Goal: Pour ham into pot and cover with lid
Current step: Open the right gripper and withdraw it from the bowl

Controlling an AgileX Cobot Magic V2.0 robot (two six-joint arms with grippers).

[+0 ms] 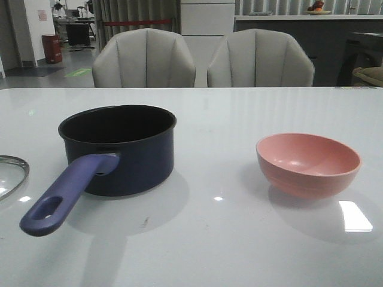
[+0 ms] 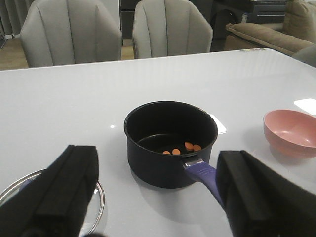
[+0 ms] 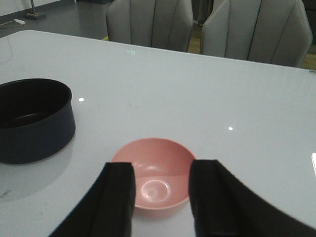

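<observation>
White tabletop [image 1: 239, 239] carries the pot [image 1: 119, 149] at left, the pink bowl [image 1: 308, 164] at right and the lid [image 1: 12, 173] at the far-left edge. Left gripper [image 2: 158, 202], spread wide, hangs above lid and pot; ham [image 2: 182, 149] lies inside. Right gripper [image 3: 160, 197], parted, hangs over the empty bowl.

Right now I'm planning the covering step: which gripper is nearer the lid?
Left. The left gripper hangs open just above the lid, beside the pot. The right gripper sits over the pink bowl, across the table.
</observation>
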